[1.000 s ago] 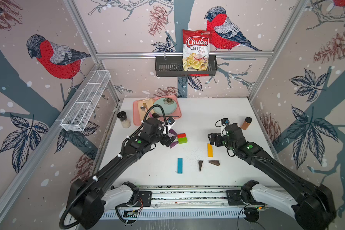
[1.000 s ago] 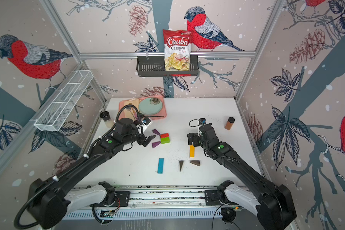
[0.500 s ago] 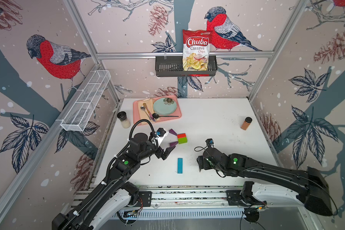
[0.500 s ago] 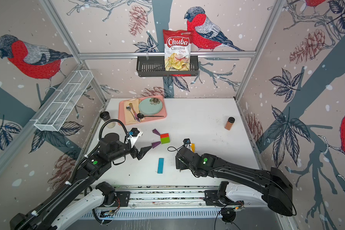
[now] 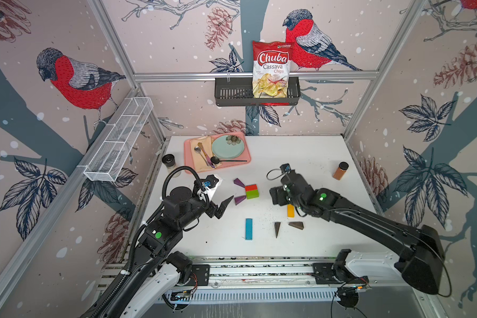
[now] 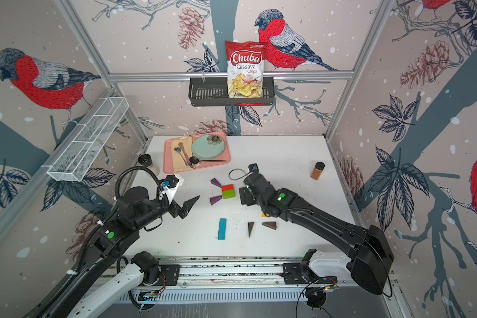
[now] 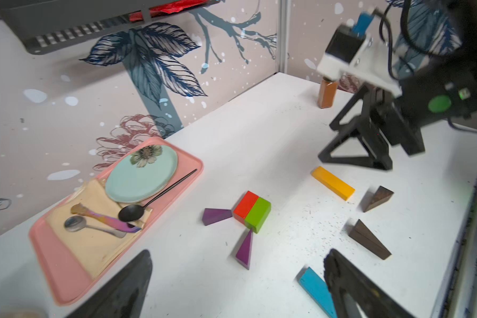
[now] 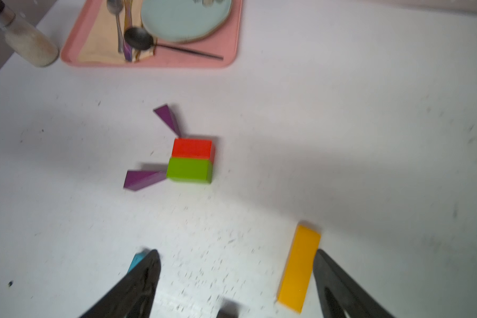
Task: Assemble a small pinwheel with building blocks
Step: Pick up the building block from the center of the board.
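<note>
**Q:** Where does the pinwheel (image 6: 228, 194) stand?

**Me:** About half built, I'd say. Take the hub (image 7: 252, 210) as the clock's centre, with twelve toward the back wall (image 5: 300, 121). The red block (image 5: 251, 188) and green block (image 5: 252, 194) lie flush, red on the twelve side. One purple wedge (image 5: 238, 182) points its tip at the red corner from ten. The second purple wedge (image 5: 240, 200) meets the green from eight.

**Q:** Why both blades on that side?

**Me:** My guess is that the blades fan out from the hub's corners. The purple pair takes the nine side, so the bare three side is left for the brown pair.

**Q:** And the loose pieces?

**Me:** The yellow bar (image 5: 290, 211) lies at four and the blue bar (image 5: 249, 229) at six. A brown wedge (image 5: 277, 229) sits at five, with a second brown wedge (image 5: 296, 225) near it but not touching. All of them lie flat and well apart from the hub, so I can take one without nudging the figure.

**Q:** And your grippers?

**Me:** My left gripper (image 5: 223, 206) hovers at eight, high above the table and well short of the lower purple wedge, jaws wide apart and empty. I think it is parked there out of the way.

My right gripper (image 8: 235, 256) hangs at three, also spread, with nothing between the jaws. From its wrist camera the yellow bar lies just beside one finger (image 8: 339, 286), not inside the gap. It may be lining up on that bar or on a brown wedge, and I can't tell which.
</note>
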Controlling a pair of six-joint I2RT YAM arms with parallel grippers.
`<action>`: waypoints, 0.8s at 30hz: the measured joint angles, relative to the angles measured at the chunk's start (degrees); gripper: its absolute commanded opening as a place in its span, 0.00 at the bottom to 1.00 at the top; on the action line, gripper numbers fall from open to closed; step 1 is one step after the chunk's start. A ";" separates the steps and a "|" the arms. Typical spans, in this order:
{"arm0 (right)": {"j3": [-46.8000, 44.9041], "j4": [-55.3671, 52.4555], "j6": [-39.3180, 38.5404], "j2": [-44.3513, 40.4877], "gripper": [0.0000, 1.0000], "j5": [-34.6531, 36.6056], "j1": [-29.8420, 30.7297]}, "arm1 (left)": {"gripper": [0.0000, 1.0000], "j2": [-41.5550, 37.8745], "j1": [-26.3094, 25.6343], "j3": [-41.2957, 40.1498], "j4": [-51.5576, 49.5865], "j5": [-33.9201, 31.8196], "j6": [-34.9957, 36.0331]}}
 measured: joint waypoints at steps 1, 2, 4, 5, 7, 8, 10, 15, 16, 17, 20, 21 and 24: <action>0.11 0.74 -5.20 -0.33 0.91 -2.49 -1.77 | 0.97 -0.28 0.00 -0.26 0.04 -0.09 -0.02; 0.20 0.92 -12.28 -0.74 0.90 -5.97 -3.37 | 0.97 -0.55 0.00 -0.72 0.42 -0.42 -0.04; 0.37 0.42 -27.17 -1.09 0.89 -11.67 -5.11 | 0.97 -0.87 0.00 -2.27 1.77 -1.03 -0.26; 0.31 -0.24 -34.60 -0.98 0.87 -13.33 -5.88 | 0.97 -1.09 0.00 -3.32 2.38 -1.25 -0.48; -0.04 -2.12 -47.23 -0.24 0.84 -15.26 -7.76 | 0.97 -1.40 0.00 -5.49 3.96 -1.40 -0.63; -0.44 -3.08 -52.35 0.11 0.83 -15.34 -8.96 | 0.97 -1.49 0.00 -6.45 4.46 -1.40 -0.66; -1.92 -4.70 -60.65 0.31 0.79 -15.50 -10.93 | 0.97 -1.62 0.00 -7.63 4.74 -1.73 -0.61; -7.67 -8.31 -74.93 -1.73 0.75 -15.56 -7.52 | 0.97 -2.08 0.02 -8.83 5.16 -1.62 -0.46; -8.11 -8.98 -76.46 -2.75 0.75 -15.72 -6.58 | 0.97 -2.27 0.02 -9.01 5.20 -0.81 -0.48; -8.52 -9.29 -77.96 -4.02 0.74 -15.85 -5.55 | 0.97 -2.62 0.02 -9.33 5.29 0.33 -0.59; -10.88 -9.66 -81.09 -7.19 0.73 -15.54 -0.28 | 0.97 -3.89 0.02 -10.05 5.01 4.28 -1.97; -11.50 -10.29 -81.42 -7.82 0.71 -15.78 1.64 | 0.97 -4.33 0.02 -10.10 5.05 5.60 -1.99; -12.02 -11.21 -82.58 -8.15 0.62 -15.52 4.28 | 0.97 -5.70 0.02 -10.69 5.20 7.78 -2.60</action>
